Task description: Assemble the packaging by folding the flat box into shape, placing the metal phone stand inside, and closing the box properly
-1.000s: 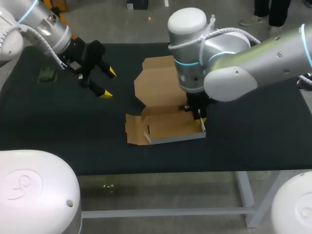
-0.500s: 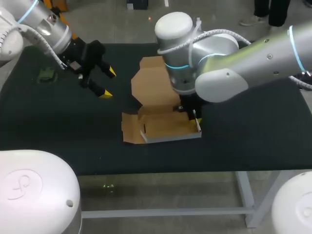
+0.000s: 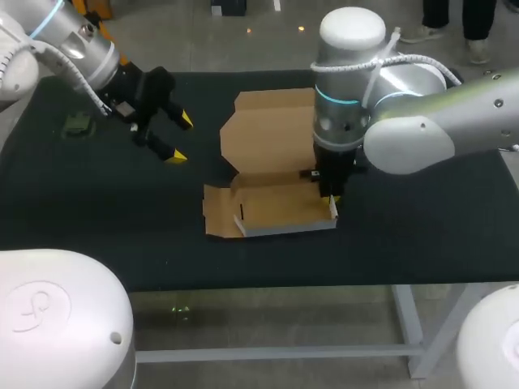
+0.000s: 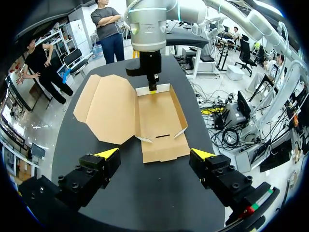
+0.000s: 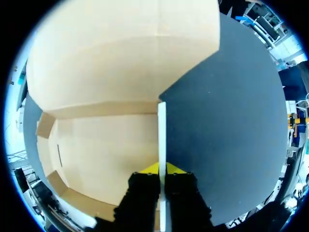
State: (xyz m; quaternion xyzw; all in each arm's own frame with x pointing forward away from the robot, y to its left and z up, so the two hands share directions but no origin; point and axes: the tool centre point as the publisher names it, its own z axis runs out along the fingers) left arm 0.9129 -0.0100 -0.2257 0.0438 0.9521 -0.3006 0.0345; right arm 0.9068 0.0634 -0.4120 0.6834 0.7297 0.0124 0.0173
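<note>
Right gripper (image 5: 161, 168) was clamped on the right end wall of the box (image 3: 276, 212). The right wrist view showed the thin wall pinched between both yellow tips; the head view showed it too. Box sat mid table (image 3: 405, 235), tray open, lid laid out on the far side. Left gripper (image 4: 154, 153) hung left of the box, fingers wide apart, holding nothing. Small dark item (image 3: 79, 124) at the far left showed only in the head view.
</note>
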